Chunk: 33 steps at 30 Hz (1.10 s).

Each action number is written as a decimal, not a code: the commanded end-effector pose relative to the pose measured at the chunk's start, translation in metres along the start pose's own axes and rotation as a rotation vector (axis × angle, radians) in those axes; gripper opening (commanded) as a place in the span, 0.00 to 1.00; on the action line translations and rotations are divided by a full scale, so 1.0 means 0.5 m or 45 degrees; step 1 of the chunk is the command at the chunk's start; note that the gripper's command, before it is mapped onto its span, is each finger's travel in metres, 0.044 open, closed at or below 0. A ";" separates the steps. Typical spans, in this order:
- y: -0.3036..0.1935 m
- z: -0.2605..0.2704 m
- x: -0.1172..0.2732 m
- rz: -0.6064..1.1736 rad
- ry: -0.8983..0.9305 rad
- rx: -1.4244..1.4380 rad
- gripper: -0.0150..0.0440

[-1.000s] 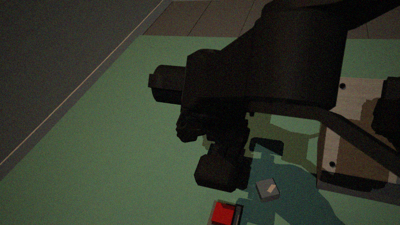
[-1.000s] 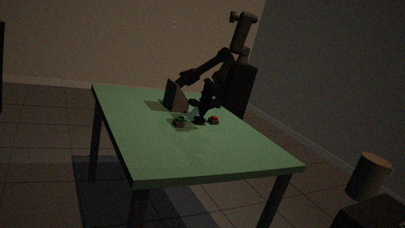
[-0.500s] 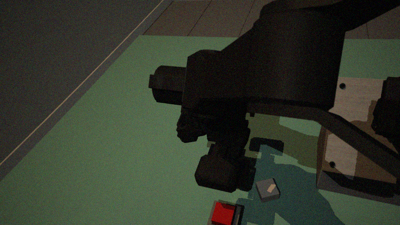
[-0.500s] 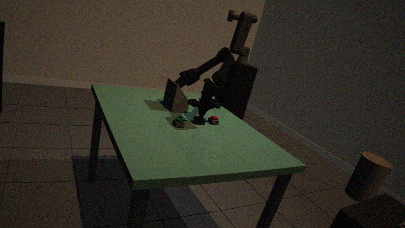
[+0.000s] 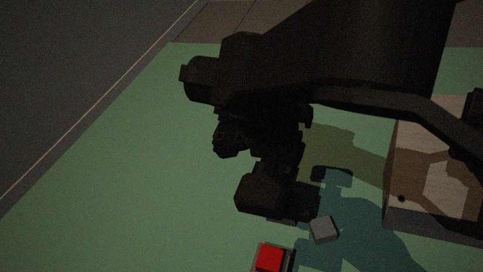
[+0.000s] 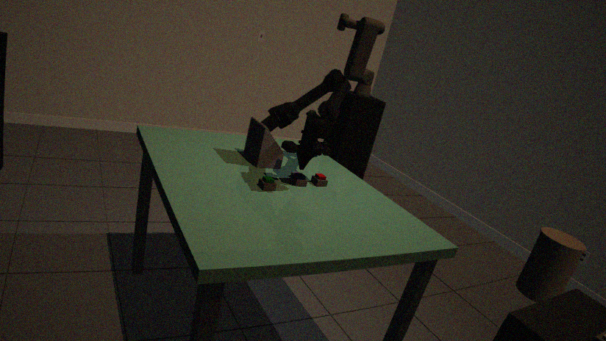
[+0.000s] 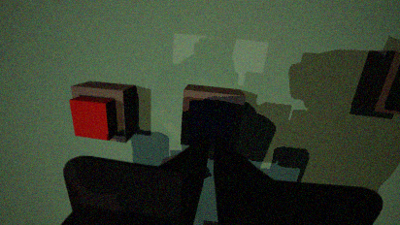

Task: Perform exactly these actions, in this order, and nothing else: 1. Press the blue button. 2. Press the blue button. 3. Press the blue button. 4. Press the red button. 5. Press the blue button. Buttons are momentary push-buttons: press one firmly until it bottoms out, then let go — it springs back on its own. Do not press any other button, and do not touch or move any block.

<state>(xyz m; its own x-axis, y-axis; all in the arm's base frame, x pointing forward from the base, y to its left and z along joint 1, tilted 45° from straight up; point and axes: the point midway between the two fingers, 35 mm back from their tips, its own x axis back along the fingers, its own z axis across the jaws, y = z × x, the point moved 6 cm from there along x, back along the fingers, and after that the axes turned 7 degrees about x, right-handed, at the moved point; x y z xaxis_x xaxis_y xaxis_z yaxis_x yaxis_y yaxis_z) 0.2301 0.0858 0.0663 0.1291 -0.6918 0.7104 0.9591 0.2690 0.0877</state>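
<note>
So the dark parallel-jaw gripper [image 7: 210, 145] has its fingers pinched together with nothing between them, tips over the dark-capped blue button [image 7: 214, 116] in its brown housing, near the green table's [image 6: 262, 228] far edge. The red square button [image 7: 92, 116] sits just beside it. A small grey block [image 5: 323, 229] lies nearby.

Dim room: beige wall [image 6: 169, 63], tiled floor [image 6: 63, 262], green table [image 6: 296, 228], lamp [image 6: 551, 262] at right.
</note>
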 end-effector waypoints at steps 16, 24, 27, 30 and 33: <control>0.004 0.002 -0.037 -0.006 -0.005 0.012 0.29; 0.003 0.003 -0.055 -0.006 -0.003 0.012 0.29; 0.003 0.003 -0.055 -0.006 -0.003 0.012 0.29; 0.003 0.003 -0.055 -0.006 -0.003 0.012 0.29; 0.003 0.003 -0.055 -0.006 -0.003 0.012 0.29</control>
<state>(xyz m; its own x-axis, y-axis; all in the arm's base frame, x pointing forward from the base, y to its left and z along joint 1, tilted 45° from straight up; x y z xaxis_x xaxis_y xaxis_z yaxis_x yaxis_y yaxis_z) 0.2301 0.1057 0.0509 0.1138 -0.6920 0.7129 0.9557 0.2723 0.1119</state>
